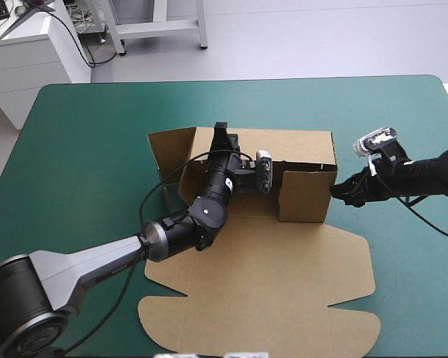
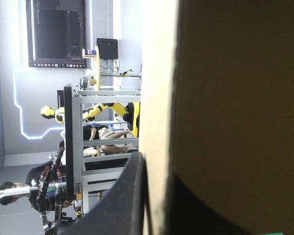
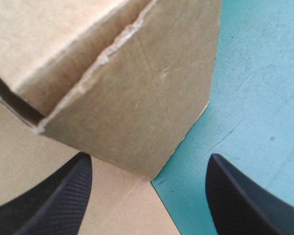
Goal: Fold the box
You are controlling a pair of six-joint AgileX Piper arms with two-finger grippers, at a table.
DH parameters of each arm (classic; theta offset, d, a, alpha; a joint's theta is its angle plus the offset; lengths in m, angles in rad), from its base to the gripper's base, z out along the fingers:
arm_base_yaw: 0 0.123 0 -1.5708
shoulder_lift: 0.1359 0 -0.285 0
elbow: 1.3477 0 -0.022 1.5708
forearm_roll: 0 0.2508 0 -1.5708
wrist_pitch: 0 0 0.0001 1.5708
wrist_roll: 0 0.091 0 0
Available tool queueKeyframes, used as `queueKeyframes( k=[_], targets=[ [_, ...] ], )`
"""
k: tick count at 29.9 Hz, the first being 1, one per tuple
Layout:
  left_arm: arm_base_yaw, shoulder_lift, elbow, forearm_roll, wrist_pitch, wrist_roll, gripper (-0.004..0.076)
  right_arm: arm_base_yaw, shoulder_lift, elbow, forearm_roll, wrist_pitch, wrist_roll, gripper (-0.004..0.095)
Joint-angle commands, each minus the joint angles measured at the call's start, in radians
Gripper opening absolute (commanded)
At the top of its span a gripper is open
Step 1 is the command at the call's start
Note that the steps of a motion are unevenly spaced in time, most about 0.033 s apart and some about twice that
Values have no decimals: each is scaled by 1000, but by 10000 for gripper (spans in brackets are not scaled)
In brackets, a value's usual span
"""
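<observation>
- The brown box point(image 1: 269, 291) sits mid-counter point(image 1: 75, 149), walls raised, lid flat toward the near edge.
- The left gripper point(image 1: 221, 134) has its fingers clamped on the far wall.
- The right gripper point(image 1: 337, 192) holds its fingers apart at the right-hand corner.

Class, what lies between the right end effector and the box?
Nothing else: right wrist view shows the open right end effector at the box corner, over bare cover.

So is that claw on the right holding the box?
No: the right gripper has its fingers wide apart, and the box sits ahead of them, unclamped.
</observation>
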Motion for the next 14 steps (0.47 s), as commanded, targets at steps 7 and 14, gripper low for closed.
queueKeyframes(
  k=[7,14],
  targets=[
    [-7,-45,-15,8,-16,-10,-8,57,-45,135,178,-204,-55,601],
    [-7,-45,-15,8,-20,-10,-8,104,-67,239,434,-347,-253,598]
  ],
)
